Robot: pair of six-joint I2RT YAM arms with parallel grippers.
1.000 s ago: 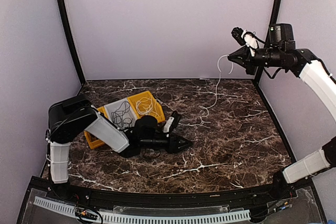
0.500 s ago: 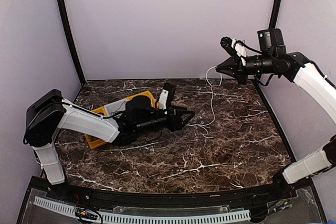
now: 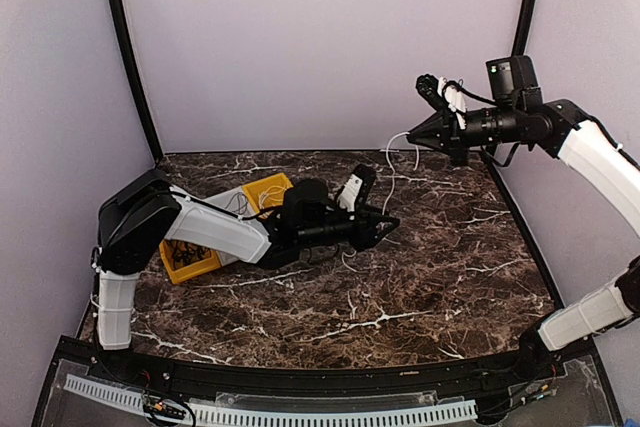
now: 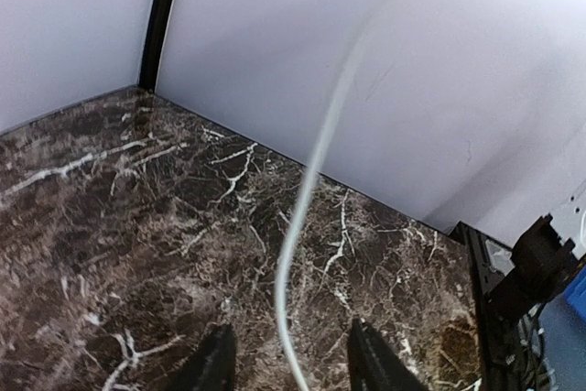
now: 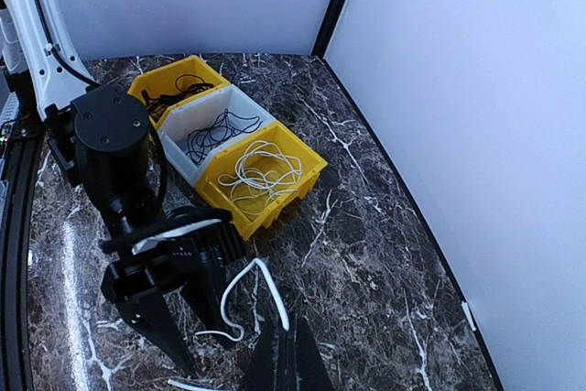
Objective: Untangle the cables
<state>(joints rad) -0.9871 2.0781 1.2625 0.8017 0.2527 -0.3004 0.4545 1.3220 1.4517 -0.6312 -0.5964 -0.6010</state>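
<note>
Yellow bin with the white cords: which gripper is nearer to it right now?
Left. The left gripper sits low over the table just beyond the yellow bin, open around the white cable. The right gripper is raised near the back right corner, clamped on that cable.

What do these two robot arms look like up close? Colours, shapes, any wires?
Both the left arm and the right arm alternate smooth white shell links with chunky black cylindrical joints. Thin black wiring loops outside near the right wrist. Each arm ends in a black pincer with two tapering, pointed fingers: left pincer, right pincer. No markings are legible.
</note>
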